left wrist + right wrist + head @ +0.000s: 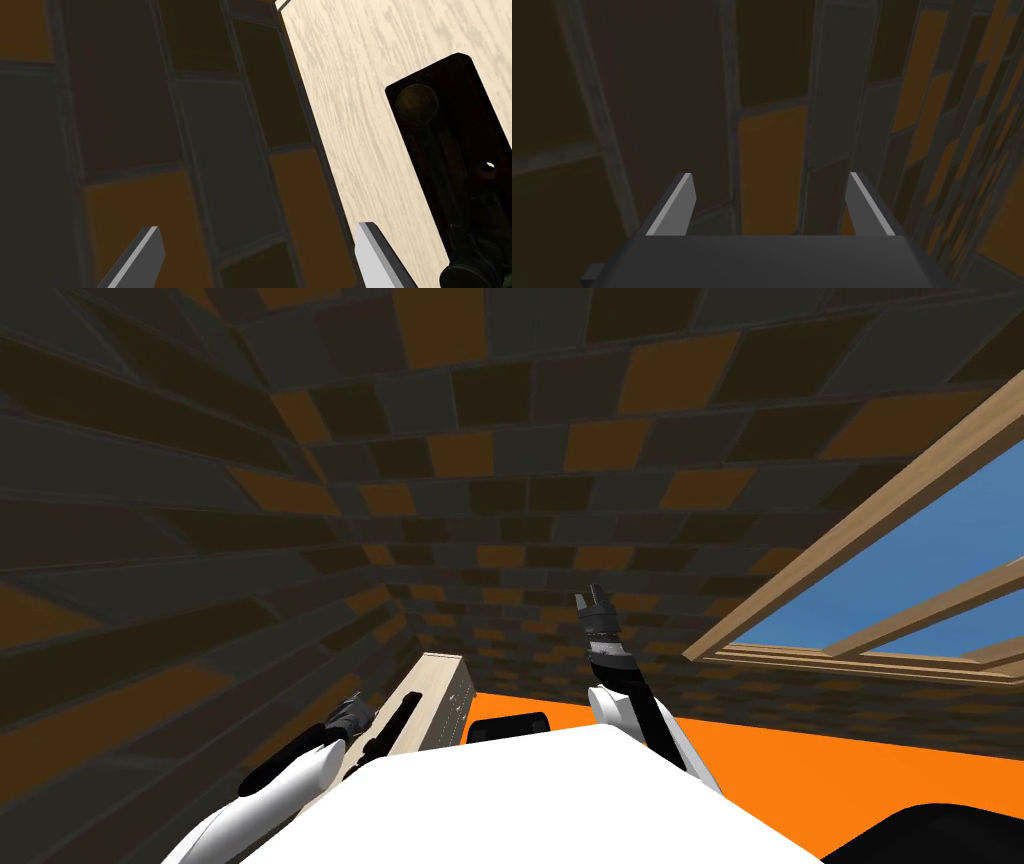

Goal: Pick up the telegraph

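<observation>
My left end effector [257, 227], wide open & empty, hangs beside the pale wood-grain counter [345, 100] near the dark oblong telegraph [450, 165], prob to line up; right end effector [769, 176] open too

Dim orange-and-grey tiled walls [500, 438], orange floor [820, 738], wood-framed window [900, 588], pale wooden cabinet [440, 698]

My head camera looks steeply down and forward, rolled, into a corner of the dark tiled wall [500, 488], with the pale worktop [445, 688] low on my left. The camera behind my left pincer [257, 227] sits close over that same worktop, facing the wall. The one behind my right pincer [769, 175] faces the wall too.
</observation>
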Robot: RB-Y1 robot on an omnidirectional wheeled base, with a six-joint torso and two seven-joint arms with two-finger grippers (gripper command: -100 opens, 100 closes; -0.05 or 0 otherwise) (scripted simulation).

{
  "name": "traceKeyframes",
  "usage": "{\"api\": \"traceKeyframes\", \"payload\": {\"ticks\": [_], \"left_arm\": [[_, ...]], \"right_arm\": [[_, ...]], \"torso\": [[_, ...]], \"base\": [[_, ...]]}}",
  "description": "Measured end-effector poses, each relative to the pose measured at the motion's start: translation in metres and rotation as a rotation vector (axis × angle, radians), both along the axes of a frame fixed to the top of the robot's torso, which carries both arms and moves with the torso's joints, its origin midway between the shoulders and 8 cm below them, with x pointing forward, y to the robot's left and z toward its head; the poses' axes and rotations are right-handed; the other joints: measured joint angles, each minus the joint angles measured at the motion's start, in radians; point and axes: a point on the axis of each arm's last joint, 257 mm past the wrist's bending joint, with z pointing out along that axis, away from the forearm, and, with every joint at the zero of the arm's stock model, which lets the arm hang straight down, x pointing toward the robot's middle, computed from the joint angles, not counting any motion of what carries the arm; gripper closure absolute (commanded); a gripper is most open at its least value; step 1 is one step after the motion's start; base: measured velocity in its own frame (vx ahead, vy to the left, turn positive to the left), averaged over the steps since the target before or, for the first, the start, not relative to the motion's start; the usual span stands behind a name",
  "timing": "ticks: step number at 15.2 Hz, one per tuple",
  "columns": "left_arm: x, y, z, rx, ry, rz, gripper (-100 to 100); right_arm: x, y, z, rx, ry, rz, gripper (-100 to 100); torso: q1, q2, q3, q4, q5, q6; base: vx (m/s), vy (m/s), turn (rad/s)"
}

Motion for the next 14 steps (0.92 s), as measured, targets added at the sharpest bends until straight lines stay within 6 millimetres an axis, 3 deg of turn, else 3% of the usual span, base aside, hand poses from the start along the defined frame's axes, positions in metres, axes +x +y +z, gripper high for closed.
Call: {"api": "traceKeyframes", "payload": {"ticks": [8,14], "left_arm": [[-0.045,0.006,-0.037,-0.141,0.111,0.122,-100],[-0.083,-0.002,-0.069,-0.263,0.2,0.218,-100]], "right_arm": [[0.0,0.0,0.0,0.0,0.0,0.0,0],[0.0,0.0,0.0,0.0,0.0,0.0,0]], "torso": [[0.0,0.0,0.0,0.0,0.0,0.0],[0.0,0.0,0.0,0.0,0.0,0.0]], "base": [[0.04,0.014,-0.07],[0.041,0.016,-0.075]]}}
